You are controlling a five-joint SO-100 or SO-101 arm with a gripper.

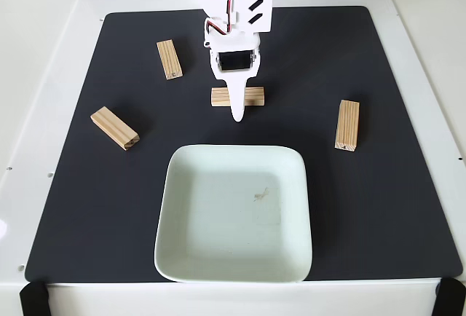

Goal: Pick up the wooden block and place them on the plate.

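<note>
in the fixed view the white arm reaches down from the far edge of the surface, and its gripper (238, 116) hangs over the middle wooden block (237, 96), a small pine bar lying crosswise on the black mat (393, 207) just beyond the far rim of the plate (233, 214). the pointed white finger crosses the block's middle and its tip shows just past the block's near side; from this angle i cannot tell how far the gripper is open, nor whether it has any grip on the block, since the second finger is hidden behind the first. the block looks flat on the mat, so this reads as the grasp step on the first block, not yet a carry. three more blocks wait: one toward the far left corner of the mat (169, 59), one near the mat's left edge (114, 127), and one standing lengthwise toward the right edge (347, 125). the plate sits at the near edge of the mat, bare except for a small brownish speck (261, 195) near its middle. the next move, as i judge it, calls for the fingers to straddle the block across its narrow width, close firmly, lift clear of the plate's raised rim, then travel the short way toward the near edge and release over the plate's middle.
</note>
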